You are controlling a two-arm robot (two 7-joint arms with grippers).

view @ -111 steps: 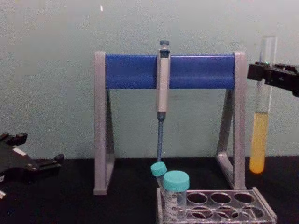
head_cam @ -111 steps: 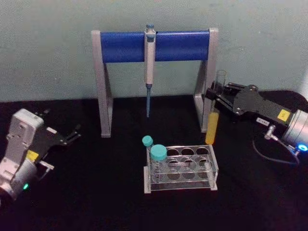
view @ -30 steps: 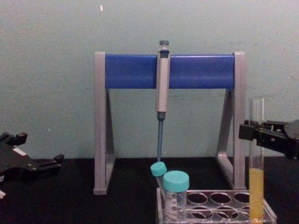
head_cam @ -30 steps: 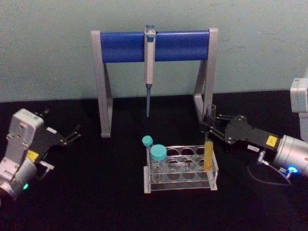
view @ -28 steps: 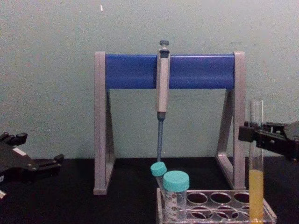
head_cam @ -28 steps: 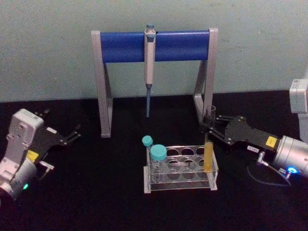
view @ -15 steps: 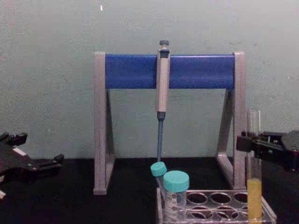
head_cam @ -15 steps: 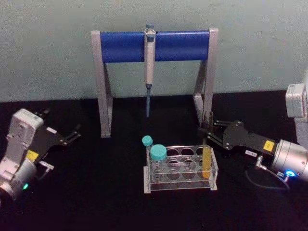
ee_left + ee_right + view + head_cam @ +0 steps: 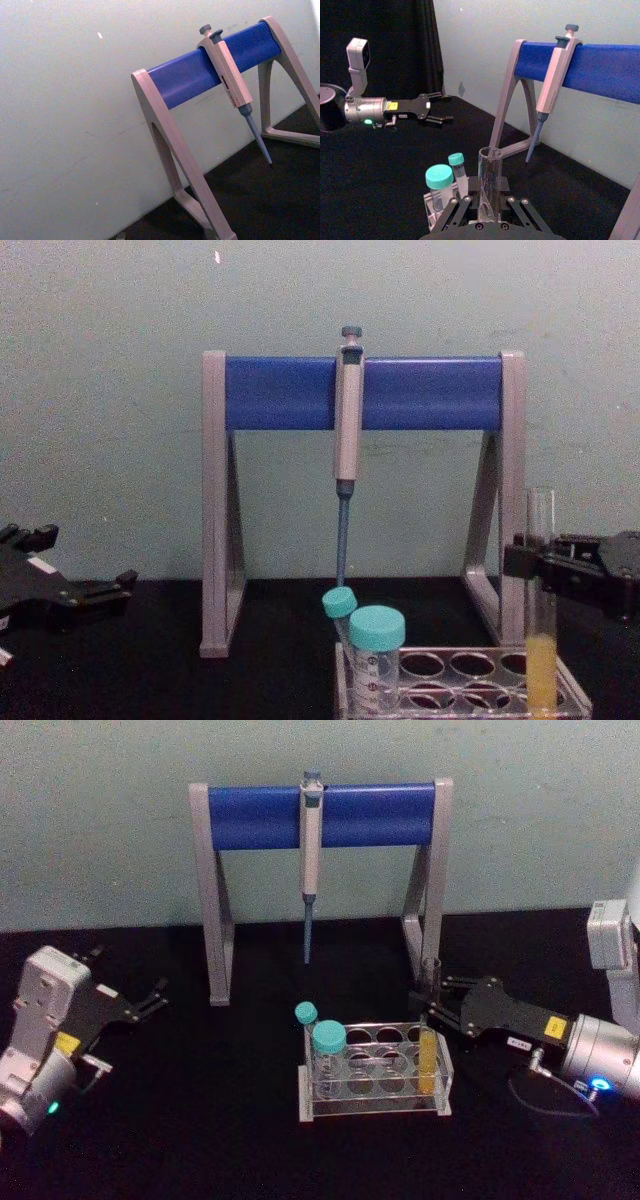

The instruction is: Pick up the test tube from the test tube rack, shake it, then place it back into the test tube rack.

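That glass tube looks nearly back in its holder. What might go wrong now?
The right claw grips the test tube, standing in an end hole of the test tube rack. Pushing down harder might crack the glass or shift the rack. The tube has no cap, so retreating before opening could tip it and spill the yellow liquid.

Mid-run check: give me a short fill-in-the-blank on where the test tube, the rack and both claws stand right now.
1. The test tube stands upright in a hole at the robot's ___ end of the test tube rack.
2. The right claw is shut on the upper part of the ___.
3. The left claw sits far off to the left, away from the rack, with its fingers ___.
4. The pipette hangs from the ___ bar of the stand.

Missing words: right; test tube; open; blue.
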